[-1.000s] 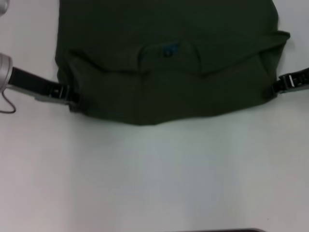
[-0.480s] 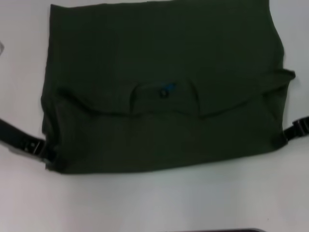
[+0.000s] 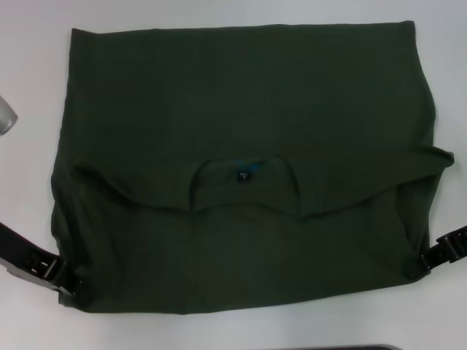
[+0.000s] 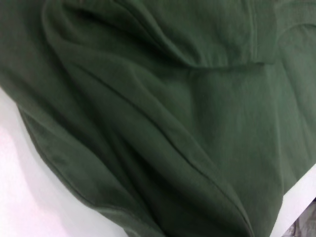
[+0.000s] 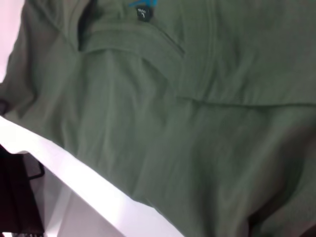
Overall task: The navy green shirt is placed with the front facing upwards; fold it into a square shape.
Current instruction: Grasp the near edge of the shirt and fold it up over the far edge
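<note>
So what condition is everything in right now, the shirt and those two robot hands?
Dark olive-green cotton T-shirt: lying on the white table, partly folded, collar end doubled over the body.
Small black-and-blue neck tag: exposed inside the ribbed collar.
Left hand: at the shirt's near left corner, fingers hidden by cloth.
Right hand: at the shirt's near right corner, fingers hidden by cloth.

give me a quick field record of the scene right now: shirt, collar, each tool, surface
shirt: navy green shirt spread flat, partly folded
collar: ribbed collar with neck tag faces up, near the middle
left tool: left tool at the shirt's near left corner
right tool: right tool at the shirt's near right corner
surface: white table
</note>
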You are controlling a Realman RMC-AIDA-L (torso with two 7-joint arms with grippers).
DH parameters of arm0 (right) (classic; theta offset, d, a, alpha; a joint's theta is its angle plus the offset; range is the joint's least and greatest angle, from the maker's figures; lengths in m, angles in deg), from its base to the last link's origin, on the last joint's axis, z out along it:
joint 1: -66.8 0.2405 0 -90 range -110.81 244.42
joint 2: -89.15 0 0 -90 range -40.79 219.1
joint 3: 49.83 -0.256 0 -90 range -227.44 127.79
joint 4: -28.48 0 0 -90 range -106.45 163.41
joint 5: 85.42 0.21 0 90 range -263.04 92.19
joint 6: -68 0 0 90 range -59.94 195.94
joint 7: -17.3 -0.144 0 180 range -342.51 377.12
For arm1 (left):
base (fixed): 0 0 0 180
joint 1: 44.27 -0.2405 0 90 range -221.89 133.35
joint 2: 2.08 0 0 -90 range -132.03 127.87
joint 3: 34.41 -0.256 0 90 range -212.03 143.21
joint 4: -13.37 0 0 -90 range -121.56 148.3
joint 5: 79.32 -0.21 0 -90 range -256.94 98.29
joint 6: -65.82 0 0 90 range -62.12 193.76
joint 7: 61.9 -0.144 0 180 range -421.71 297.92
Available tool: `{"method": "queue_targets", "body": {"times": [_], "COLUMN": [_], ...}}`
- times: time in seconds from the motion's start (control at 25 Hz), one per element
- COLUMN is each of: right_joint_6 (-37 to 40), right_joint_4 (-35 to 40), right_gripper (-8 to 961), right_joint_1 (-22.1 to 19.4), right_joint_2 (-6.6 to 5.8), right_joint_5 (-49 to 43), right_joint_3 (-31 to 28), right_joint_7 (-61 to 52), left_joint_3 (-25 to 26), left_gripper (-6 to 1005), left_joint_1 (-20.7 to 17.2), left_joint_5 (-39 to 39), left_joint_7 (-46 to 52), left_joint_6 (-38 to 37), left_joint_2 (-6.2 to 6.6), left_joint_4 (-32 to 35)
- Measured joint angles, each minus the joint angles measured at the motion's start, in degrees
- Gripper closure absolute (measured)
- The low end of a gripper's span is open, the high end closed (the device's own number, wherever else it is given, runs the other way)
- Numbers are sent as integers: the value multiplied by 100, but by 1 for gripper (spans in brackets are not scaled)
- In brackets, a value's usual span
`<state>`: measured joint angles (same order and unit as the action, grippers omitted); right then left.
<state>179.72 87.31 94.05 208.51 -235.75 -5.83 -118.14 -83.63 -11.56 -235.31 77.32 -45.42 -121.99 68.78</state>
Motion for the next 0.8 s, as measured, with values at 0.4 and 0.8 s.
{"method": "queue_targets", "body": {"times": [0.4,0.8], "right_joint_6": [229,200], "right_joint_4": [82,86], "right_gripper": [922,922], "right_joint_1": [102,416], "right_joint_2": [-285,-861], "right_joint_5": [966,2310], "right_joint_3": [-58,-176], "right_joint_7": [126,-11], "left_joint_3": [186,458], "left_gripper": [937,936], "left_joint_1": [-83,328], "left_joint_5": [54,399], "left_joint_7": [-387,-284], "left_joint_6": [-631,-685], "left_joint_2": [45,215], "left_joint_4": [663,1177]}}
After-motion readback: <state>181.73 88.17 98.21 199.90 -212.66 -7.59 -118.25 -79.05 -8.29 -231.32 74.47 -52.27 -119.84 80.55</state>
